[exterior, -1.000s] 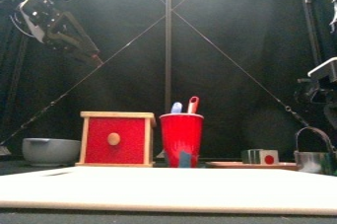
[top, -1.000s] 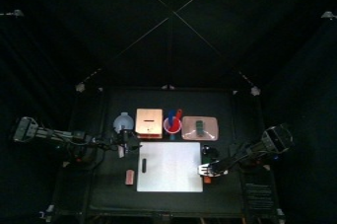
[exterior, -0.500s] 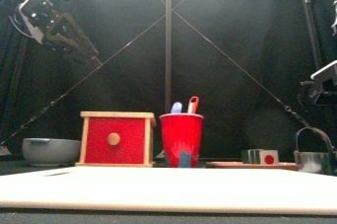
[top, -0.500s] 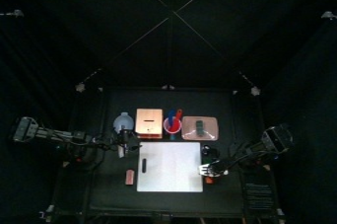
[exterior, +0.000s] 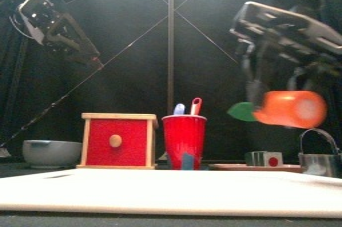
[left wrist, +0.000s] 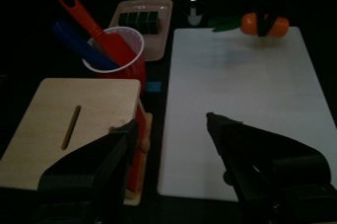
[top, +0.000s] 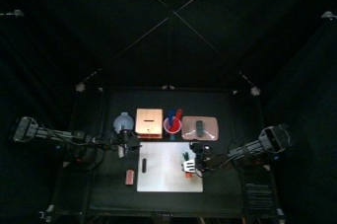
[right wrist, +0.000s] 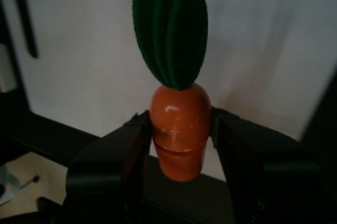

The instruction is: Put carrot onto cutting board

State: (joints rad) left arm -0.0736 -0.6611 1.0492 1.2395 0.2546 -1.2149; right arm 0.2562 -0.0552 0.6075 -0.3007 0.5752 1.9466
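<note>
one carrot (right wrist: 180, 129), one cutting board (top: 166, 167), one red cup (exterior: 183, 139)

The small black table (top: 105, 129) carries a large plain white cutting board (top: 165, 174) at its near middle. Along the far side stand a grey bowl (exterior: 51, 152) at left, a red wooden box (exterior: 118, 140), a red plastic cup (exterior: 183, 141) and a flat orange-brown board (exterior: 254, 167) at right

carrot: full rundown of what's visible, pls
The carrot is a stubby bright orange toy with flat dark green leaves and looks like plastic. The right gripper clamps its orange body between both jaws. It hangs in the air over the white cutting board, lying roughly level, leaves pointing away from the gripper. Nothing else touches it.
</note>
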